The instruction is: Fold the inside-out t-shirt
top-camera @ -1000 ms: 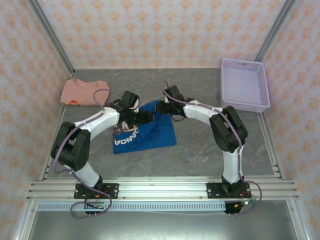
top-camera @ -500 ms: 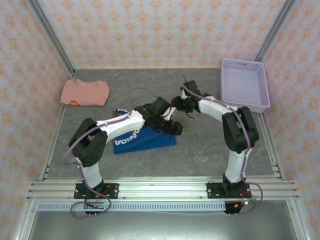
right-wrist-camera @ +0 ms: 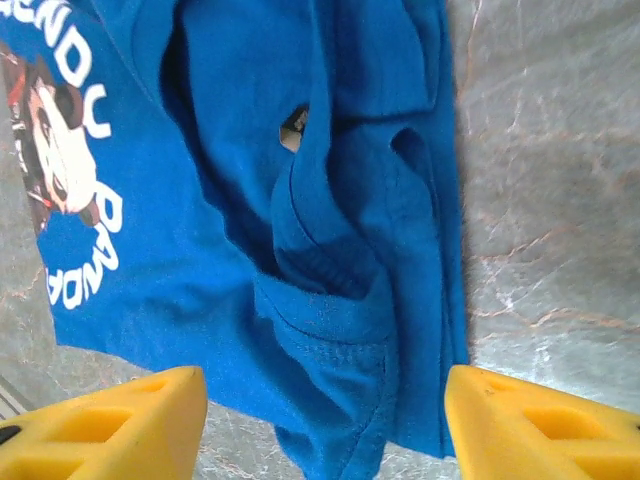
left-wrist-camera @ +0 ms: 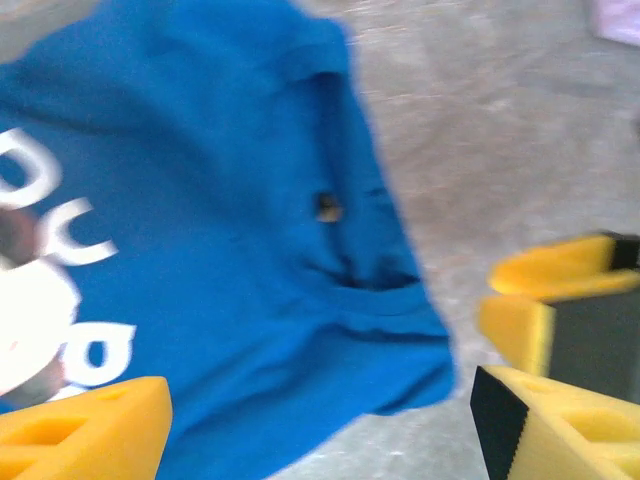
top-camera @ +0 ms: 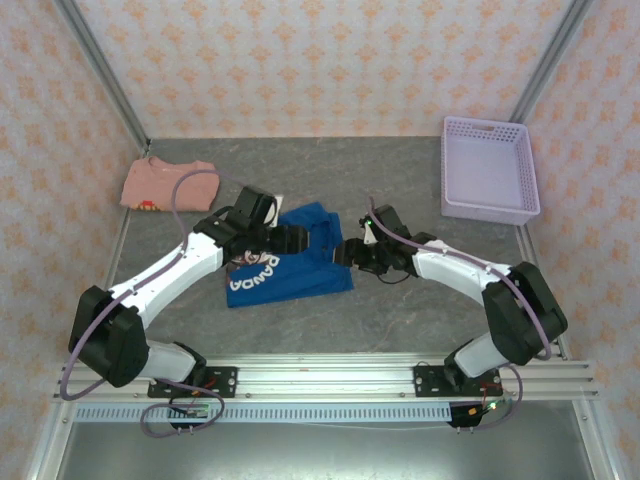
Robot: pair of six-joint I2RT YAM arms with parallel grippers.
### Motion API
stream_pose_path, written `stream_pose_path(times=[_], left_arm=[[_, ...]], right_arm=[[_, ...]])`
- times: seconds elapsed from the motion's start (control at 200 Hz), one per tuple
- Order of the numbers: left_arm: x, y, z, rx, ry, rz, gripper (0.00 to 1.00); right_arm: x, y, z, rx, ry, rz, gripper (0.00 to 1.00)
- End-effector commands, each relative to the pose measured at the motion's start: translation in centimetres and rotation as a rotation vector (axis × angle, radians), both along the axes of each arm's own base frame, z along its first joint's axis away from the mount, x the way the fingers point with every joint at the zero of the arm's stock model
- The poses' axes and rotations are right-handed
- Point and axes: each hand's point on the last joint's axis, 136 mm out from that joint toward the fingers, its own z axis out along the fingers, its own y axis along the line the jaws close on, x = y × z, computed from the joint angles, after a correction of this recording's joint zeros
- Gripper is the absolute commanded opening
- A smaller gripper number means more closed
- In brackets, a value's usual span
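Observation:
The inside-out t-shirt [top-camera: 300,272] lies as a folded royal-blue bundle on the grey table, white lettering showing on its left part. My left gripper [top-camera: 291,238] hovers over the bundle's upper middle. Its yellow fingers [left-wrist-camera: 85,430] stand wide open with the cloth [left-wrist-camera: 200,200] lying loose below them. My right gripper [top-camera: 346,252] is at the bundle's right edge, open. Its fingers [right-wrist-camera: 540,425] straddle the rumpled hem [right-wrist-camera: 330,300] without pinching it. In the left wrist view, the right gripper's yellow finger [left-wrist-camera: 555,300] shows just beyond the shirt's corner.
A folded salmon-pink shirt [top-camera: 170,185] lies at the back left. A lilac plastic basket [top-camera: 490,170] stands at the back right. Bare grey table [top-camera: 430,310] stretches in front of and to the right of the blue shirt.
My left arm reached right across the shirt, then drew back to its upper middle. My right gripper came forward to the shirt's right edge and opened its fingers.

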Motion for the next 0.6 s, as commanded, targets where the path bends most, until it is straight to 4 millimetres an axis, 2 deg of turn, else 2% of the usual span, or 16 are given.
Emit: stream_pose_path(times=[0.0, 0.07, 0.16, 0.225, 0.3, 0.385, 0.465, 0.55, 0.595], left_arm=[[-1.9, 2.3, -3.8, 0.128, 0.122, 0.060, 0.80], [-2.5, 3.0, -5.1, 0.167, 0.160, 0.073, 0.80], [-3.0, 3.3, -6.4, 0.186, 0.190, 0.072, 0.80], [-3.3, 3.5, -6.8, 0.195, 0.202, 0.075, 0.80], [-3.7, 3.5, -6.9, 0.192, 0.207, 0.065, 0.80], [-4.2, 3.2, -6.9, 0.171, 0.195, 0.042, 0.80], [-4.8, 3.0, -7.7, 0.166, 0.200, 0.022, 0.80], [-5.2, 2.9, -8.7, 0.179, 0.218, 0.008, 0.80], [-5.3, 2.8, -9.1, 0.185, 0.225, -0.001, 0.80]], right_arm=[[0.0, 1.1, -1.4, 0.017, 0.053, -0.031, 0.61], [-0.4, 1.7, -2.4, 0.000, 0.072, -0.016, 0.54], [-0.4, 1.7, -3.4, -0.029, 0.088, -0.013, 0.36], [-0.4, 1.2, -3.4, -0.061, 0.086, -0.010, 0.23], [-0.5, 0.3, -2.8, -0.099, 0.062, -0.012, 0.16], [-0.9, -1.3, -2.6, -0.151, 0.032, -0.037, 0.10], [-1.4, -2.6, -3.9, -0.208, 0.044, -0.054, 0.09], [-1.7, -3.1, -5.2, -0.269, 0.077, -0.035, 0.12], [-1.3, -3.3, -5.0, -0.303, 0.064, -0.021, 0.17]])
